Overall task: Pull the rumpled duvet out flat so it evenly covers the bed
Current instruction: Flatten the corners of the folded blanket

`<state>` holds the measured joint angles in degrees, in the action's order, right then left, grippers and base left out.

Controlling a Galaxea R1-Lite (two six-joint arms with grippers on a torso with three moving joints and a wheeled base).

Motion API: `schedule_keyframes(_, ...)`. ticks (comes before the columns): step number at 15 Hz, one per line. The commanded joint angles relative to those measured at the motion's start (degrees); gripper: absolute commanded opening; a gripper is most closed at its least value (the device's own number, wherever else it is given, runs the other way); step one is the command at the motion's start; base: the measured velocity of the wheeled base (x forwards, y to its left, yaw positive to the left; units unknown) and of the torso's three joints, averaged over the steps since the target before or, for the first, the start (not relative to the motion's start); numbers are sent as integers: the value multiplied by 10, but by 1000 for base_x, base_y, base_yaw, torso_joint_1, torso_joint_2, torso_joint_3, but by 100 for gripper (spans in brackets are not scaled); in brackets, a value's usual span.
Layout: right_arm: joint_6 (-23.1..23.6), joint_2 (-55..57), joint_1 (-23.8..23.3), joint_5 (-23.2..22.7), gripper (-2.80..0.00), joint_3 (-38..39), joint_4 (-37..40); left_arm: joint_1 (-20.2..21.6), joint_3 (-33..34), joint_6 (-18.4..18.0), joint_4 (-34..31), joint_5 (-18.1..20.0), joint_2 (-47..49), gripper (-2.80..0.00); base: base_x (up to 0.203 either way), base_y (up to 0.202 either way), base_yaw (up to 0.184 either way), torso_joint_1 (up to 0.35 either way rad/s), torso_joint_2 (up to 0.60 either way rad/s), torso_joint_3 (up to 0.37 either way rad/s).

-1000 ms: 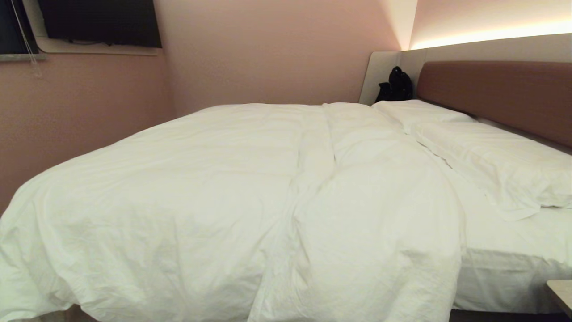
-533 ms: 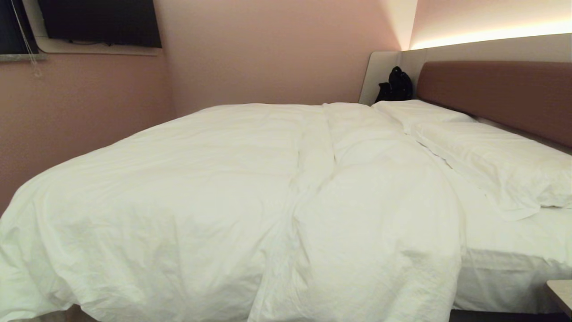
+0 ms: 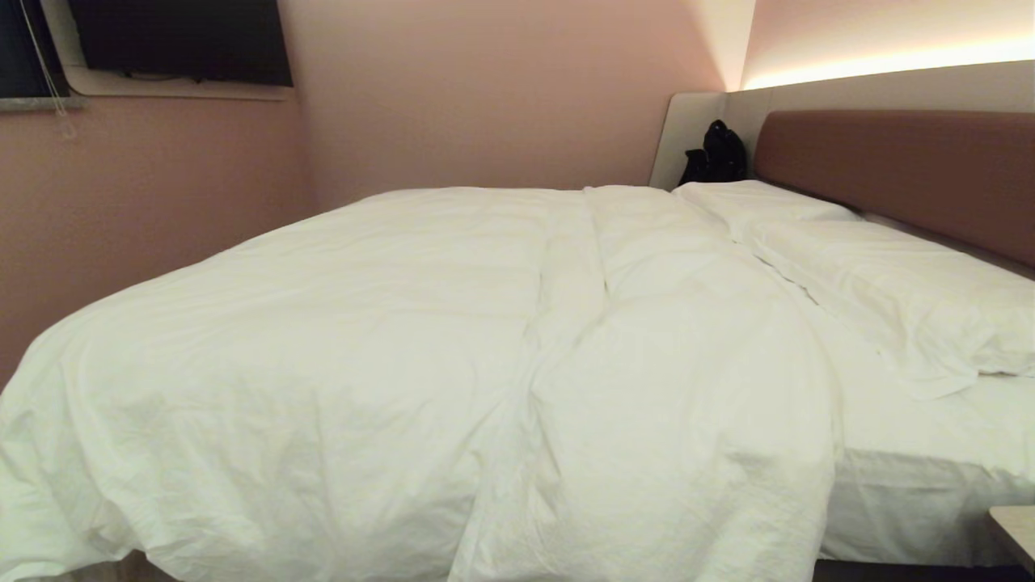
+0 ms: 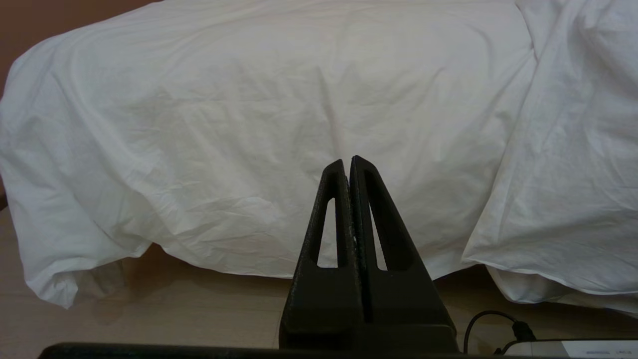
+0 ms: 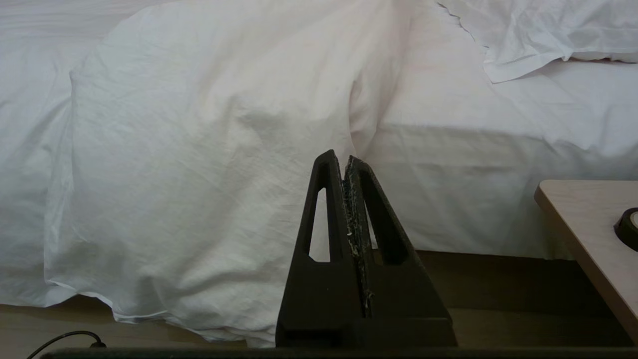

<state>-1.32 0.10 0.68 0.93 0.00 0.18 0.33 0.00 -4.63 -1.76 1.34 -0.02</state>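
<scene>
Across the bed (image 3: 914,477), duvet (image 3: 420,356) unmoved, both fingers pairs unchanged

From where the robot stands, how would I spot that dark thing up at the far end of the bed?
Start at the brown headboard on the right and follow it back to the far corner, where it meets a pale grey panel. There, just beyond the far pillow, sits a small black bag-like bundle. It is the only dark item among white bedding.

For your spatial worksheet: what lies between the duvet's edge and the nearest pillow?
In the head view, a bare strip of mattress sheet separates the duvet from the pillow.
</scene>
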Motion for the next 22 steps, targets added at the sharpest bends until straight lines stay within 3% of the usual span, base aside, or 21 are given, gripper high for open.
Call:
schedule_keyframes(1,0,0,0,0,-280,0,0,0,0,0,0,0,0,-280,0,0,0,0,0,0)
schedule_keyframes(10,9,0,0,0,-280,-9,5,0,0,0,0,0,0,-280,0,0,0,0,0,0)
schedule_keyframes(14,1,30,0,-17,-280,-107,64,0,0,0,0,0,0,-280,0,0,0,0,0,0)
schedule_keyframes(18,-51,196,5,-44,-280,-173,75,0,0,0,0,0,0,-280,0,0,0,0,0,0)
schedule_keyframes(22,-105,388,14,-82,-280,-182,4,0,0,0,0,0,0,-280,0,0,0,0,0,0)
